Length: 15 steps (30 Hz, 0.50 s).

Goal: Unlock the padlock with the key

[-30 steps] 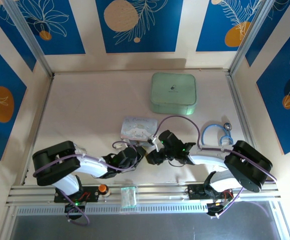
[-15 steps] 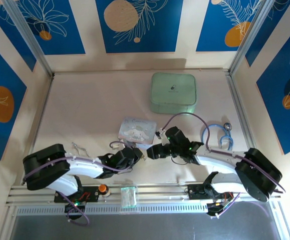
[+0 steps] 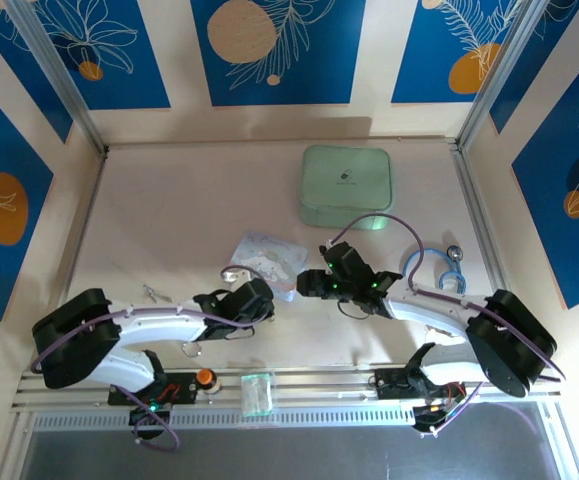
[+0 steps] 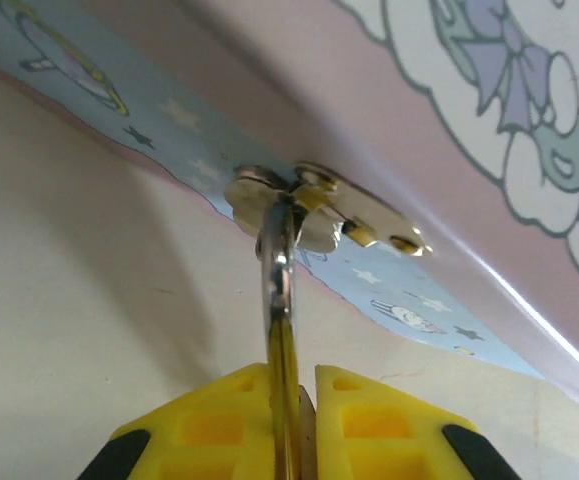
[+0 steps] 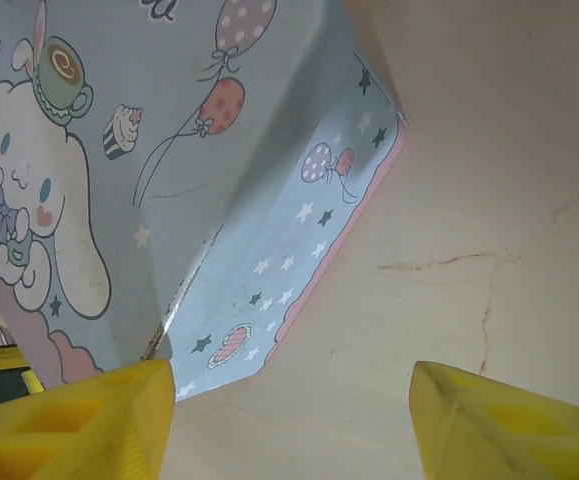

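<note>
1 padlock (image 4: 284, 355), shackle (image 4: 275, 262) toward tin (image 4: 449, 90), pinched by left gripper (image 4: 293, 400) (right gripper (image 5: 289, 380) open).

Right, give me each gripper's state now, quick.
Left gripper: closed on the padlock.
Right gripper: open, holding nothing.

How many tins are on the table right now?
2: the green tin at the far middle, and the blue cartoon tin nearer and slightly left of it. A smaller one under the arms could be hidden.

Blue tin (image 3: 266, 257) blocks the centre; far-left table (image 3: 159, 190) open.
</note>
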Each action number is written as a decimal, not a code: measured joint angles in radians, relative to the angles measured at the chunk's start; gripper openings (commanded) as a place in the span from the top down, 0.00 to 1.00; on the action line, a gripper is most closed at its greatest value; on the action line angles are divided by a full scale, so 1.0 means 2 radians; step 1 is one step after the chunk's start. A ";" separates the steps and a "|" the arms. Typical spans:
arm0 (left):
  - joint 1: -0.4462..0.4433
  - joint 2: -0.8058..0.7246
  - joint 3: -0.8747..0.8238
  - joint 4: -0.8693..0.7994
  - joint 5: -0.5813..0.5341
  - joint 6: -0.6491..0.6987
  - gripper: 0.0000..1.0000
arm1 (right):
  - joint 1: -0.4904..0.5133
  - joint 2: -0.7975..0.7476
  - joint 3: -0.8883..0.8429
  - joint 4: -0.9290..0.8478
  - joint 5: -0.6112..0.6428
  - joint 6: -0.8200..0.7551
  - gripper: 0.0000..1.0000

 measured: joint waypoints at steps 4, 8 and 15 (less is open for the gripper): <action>0.002 0.026 0.024 -0.030 0.002 0.031 0.84 | 0.008 0.000 0.000 0.008 0.001 0.008 0.37; 0.002 0.039 0.043 -0.053 0.000 0.051 0.83 | 0.010 0.001 0.000 0.010 0.000 0.009 0.37; 0.001 0.044 0.064 -0.100 -0.014 0.081 0.75 | 0.010 0.009 0.000 0.022 -0.001 0.013 0.37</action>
